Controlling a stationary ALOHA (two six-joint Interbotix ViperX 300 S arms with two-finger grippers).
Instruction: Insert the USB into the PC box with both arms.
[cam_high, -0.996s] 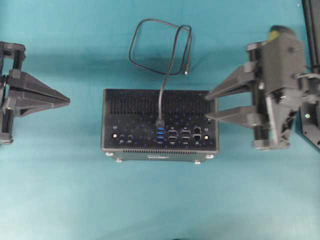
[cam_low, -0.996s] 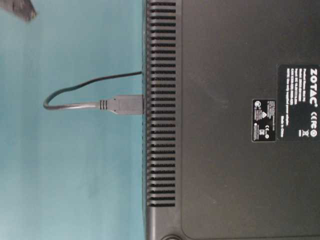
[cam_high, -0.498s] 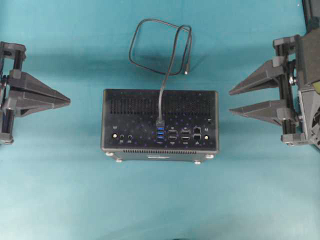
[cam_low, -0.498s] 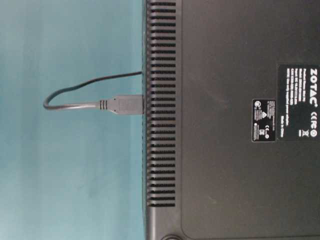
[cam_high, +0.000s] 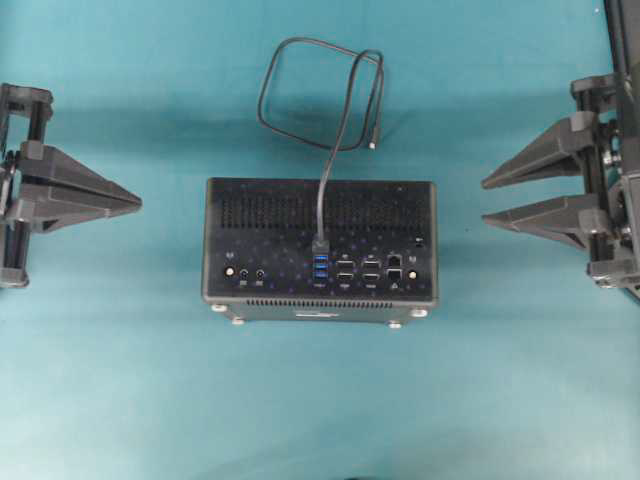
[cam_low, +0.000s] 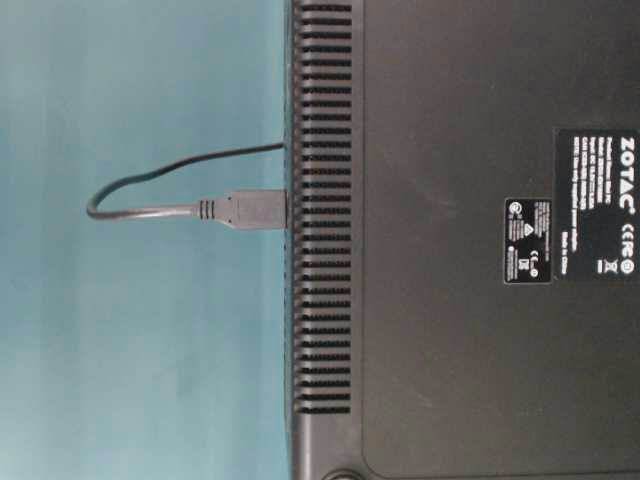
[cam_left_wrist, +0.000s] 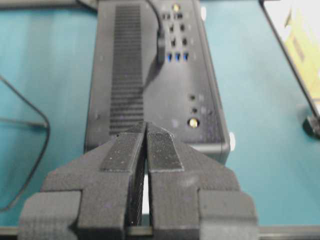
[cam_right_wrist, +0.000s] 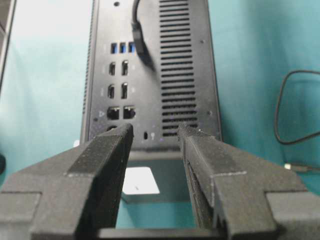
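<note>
USB sits plugged into the box, cable looping behind. Left end effector pressed together, right end effector spread, both flanking the box; best retreat without snagging.

Your left gripper sits at the left edge of the overhead view, its wedge-shaped fingers pointing toward the middle, tips pressed together with only a hairline seam between them. From its wrist camera you see the two ribbed pads meeting at the tip, nothing caught between. Your right gripper sits at the far right edge, fingers pointing inward toward the centre and tilted downward. Its jaws stand apart with a clear gap, one finger farther up the overhead view, the other below it. Its wrist camera shows both fingers parted, with nothing held between them. Both arms hang clear of each other, well apart.
</note>
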